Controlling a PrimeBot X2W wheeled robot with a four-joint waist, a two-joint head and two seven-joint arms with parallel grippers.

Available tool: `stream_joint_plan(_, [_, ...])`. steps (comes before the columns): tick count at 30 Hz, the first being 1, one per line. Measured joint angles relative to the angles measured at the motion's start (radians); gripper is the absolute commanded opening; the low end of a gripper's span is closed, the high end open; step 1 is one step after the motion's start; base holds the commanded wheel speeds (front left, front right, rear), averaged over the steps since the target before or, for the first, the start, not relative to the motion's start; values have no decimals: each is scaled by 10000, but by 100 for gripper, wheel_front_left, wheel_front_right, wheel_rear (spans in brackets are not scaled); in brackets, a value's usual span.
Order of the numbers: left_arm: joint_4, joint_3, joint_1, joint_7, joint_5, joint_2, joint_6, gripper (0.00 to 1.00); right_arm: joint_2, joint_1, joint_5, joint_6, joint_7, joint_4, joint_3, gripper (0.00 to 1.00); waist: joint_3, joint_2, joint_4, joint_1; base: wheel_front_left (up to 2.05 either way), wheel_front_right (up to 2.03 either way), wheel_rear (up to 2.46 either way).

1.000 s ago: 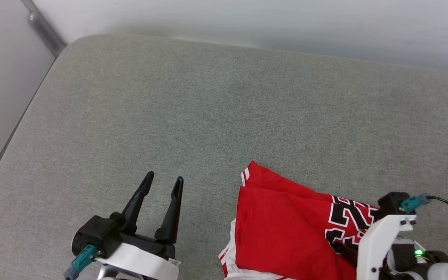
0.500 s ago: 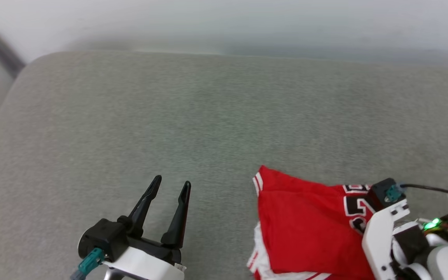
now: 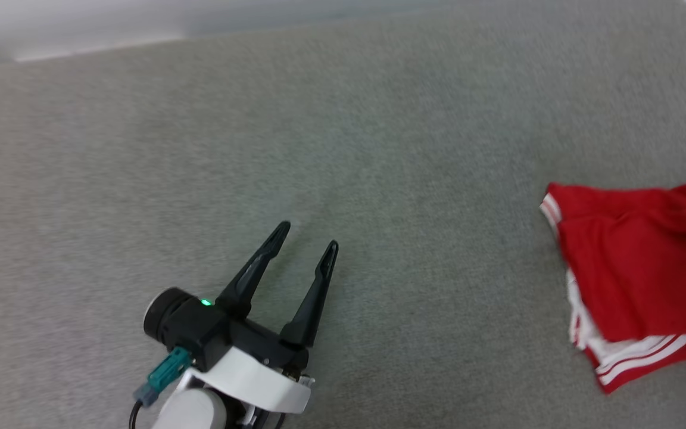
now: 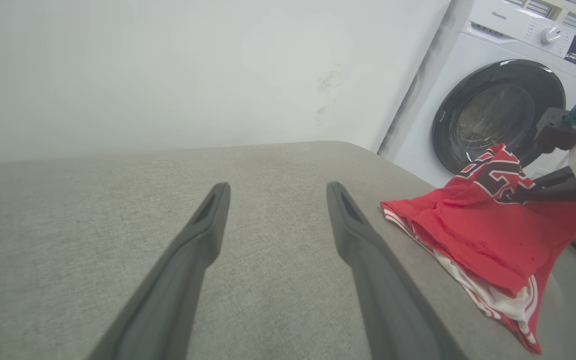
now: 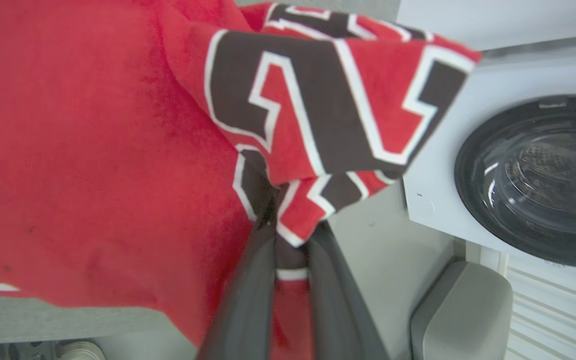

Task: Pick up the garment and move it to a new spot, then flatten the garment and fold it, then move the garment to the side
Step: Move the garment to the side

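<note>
Right wrist view: your right gripper (image 5: pixel 292 225) pinches the garment (image 5: pixel 93 150) in its jaws; left gripper (image 3: pixel 308 235) jaws spread, seemingly empty.

The garment (image 3: pixel 629 268) is red, with black numbers edged in white and red-and-white stripes on its trim. Under the garment the worktop (image 3: pixel 379 149) is plain grey. Behind the garment the washing machine (image 4: pixel 498 105) is white with a black door.

grey fabric cushion (image 3: pixel 343 119), white wall (image 4: pixel 168 65), front-loading washing machine (image 4: pixel 498 105)
</note>
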Motion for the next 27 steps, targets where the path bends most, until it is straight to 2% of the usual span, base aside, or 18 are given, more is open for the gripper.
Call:
stream_joint_plan(6, [-293,-345,-826,0,150,437,0,100,-270,-885,-207,2,-1218,1315,-568,0,1139,0,-685,0,0,0,0])
stream_joint_plan(12, [-648,-583,-1569,0,221,840,0,100,-330,-1786,-711,2,-2596,3028,-1066,0,2295,0,-1027,1,0,0,0])
stream_joint_plan(20, [-1193,-617,-1899,0,305,1097,0,100,-443,-2309,-1344,4,-3896,5112,-1971,0,3327,0,-797,1,0,0,0])
stream_joint_plan(27, [-1384,-639,-1899,0,351,1143,0,100,-234,-2636,-1827,4,-4349,6042,-2499,0,3552,0,-468,1,0,0,0])
